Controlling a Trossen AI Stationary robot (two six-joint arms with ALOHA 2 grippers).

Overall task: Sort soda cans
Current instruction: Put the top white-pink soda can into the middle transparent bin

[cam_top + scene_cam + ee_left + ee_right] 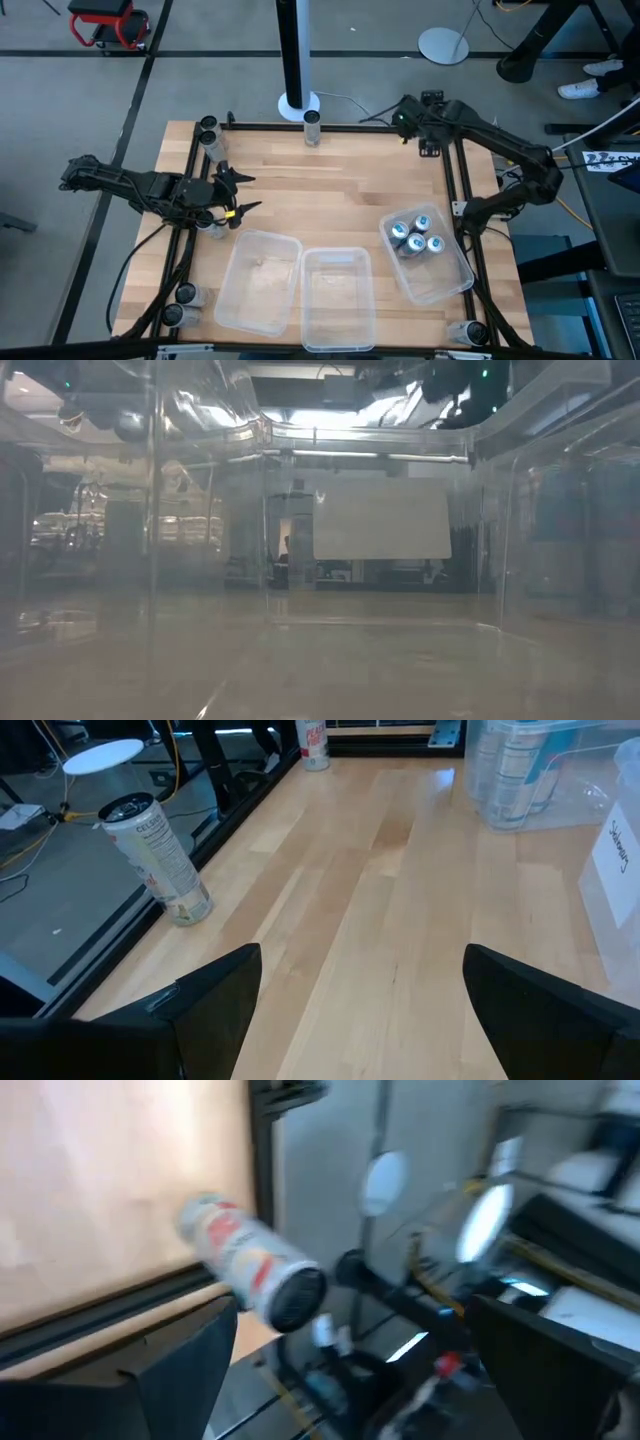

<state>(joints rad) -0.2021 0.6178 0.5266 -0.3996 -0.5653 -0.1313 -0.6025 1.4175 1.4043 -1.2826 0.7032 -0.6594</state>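
Observation:
Several soda cans (414,236) stand in the clear bin (445,283) at the near right. Single cans stand along the table's frame: two at the far left corner (208,135), one at the far middle (312,125), two at the near left (178,305) and one at the near right (470,330). My left gripper (245,193) hovers open over the table's left side, with nothing between its fingers (215,995). Near the far right corner, my right gripper (403,112) is open above the table. Its blurred wrist view shows a red-and-white can (250,1265) at the table's edge, ahead of the fingers.
Two more clear bins (260,280) (338,298) lie side by side at the near edge, left of the bin with cans. A black frame (330,127) runs round the wooden top. A black post on a white foot (298,100) rises behind the far edge.

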